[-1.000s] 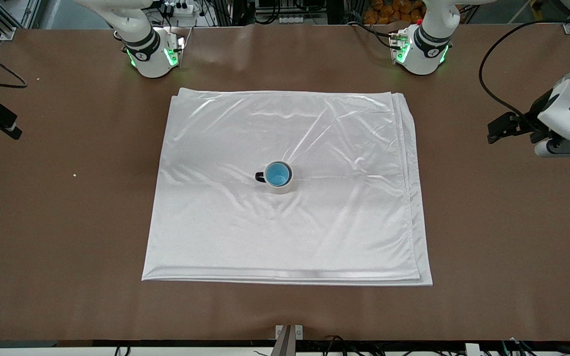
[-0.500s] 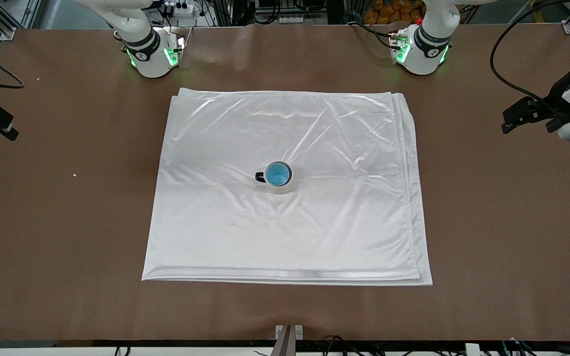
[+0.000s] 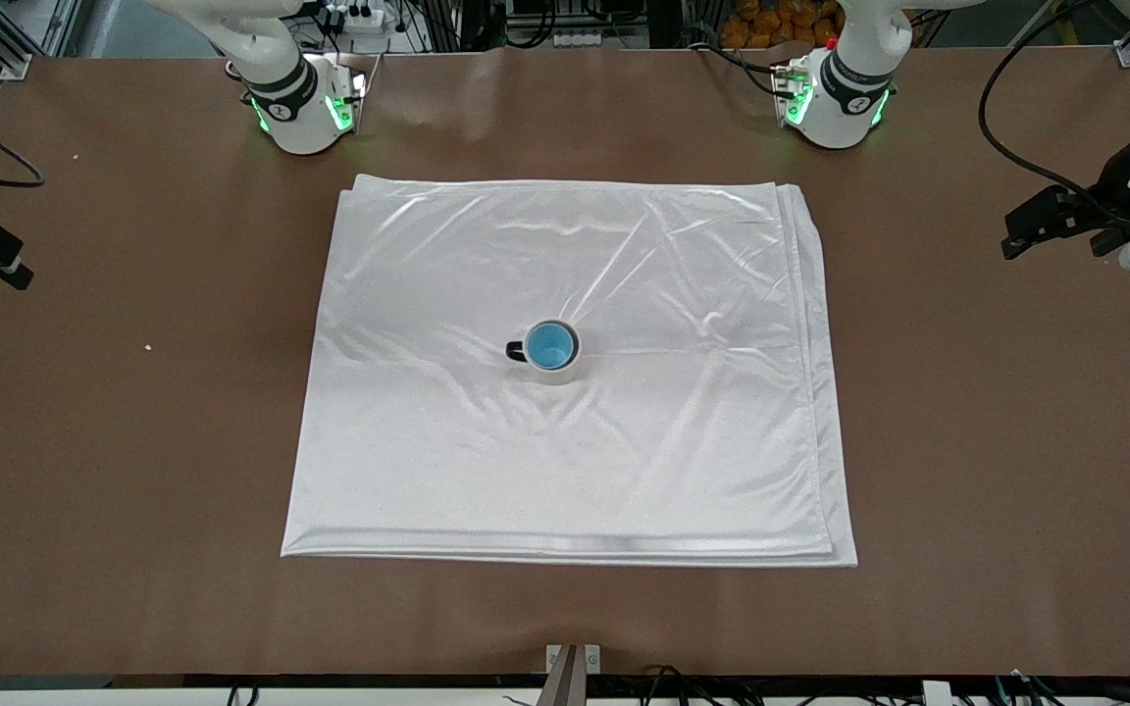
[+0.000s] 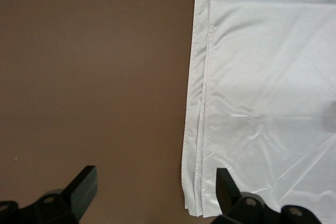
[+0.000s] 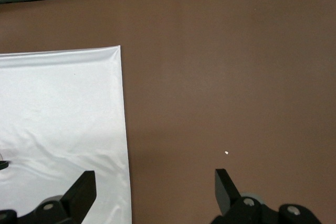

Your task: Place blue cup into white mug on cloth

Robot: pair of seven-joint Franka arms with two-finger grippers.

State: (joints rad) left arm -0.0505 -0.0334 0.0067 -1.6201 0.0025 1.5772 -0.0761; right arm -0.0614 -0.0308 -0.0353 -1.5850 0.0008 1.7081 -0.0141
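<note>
My left gripper (image 4: pixel 152 195) hangs empty with fingers spread wide, and over the last second it has drawn back to the frame's right edge, off the cloth (image 3: pixel 565 471). The right gripper (image 5: pixel 155 195), also spread, waits at the left edge. Mid-frame, the blue cup (image 3: pixel 549 344) sits nested inside the white mug (image 3: pixel 559 370): placement looks finished.

Brown matte table (image 3: pixel 967 441) fills the view; cluttered lab strip along its top edge.
Table surface plain, evenly lit, soft glare patch near the top middle; small pale crumb (image 3: pixel 147 346) toward the right arm's end; black cables (image 3: pixel 1006 157) loop over the left arm's end; power strip (image 3: pixel 354 17), metal frame rails (image 3: pixel 30 39) and an orange item (image 3: pixel 781 20) above the table edge; small metal bracket (image 3: pixel 572 659) at the nearest edge.
</note>
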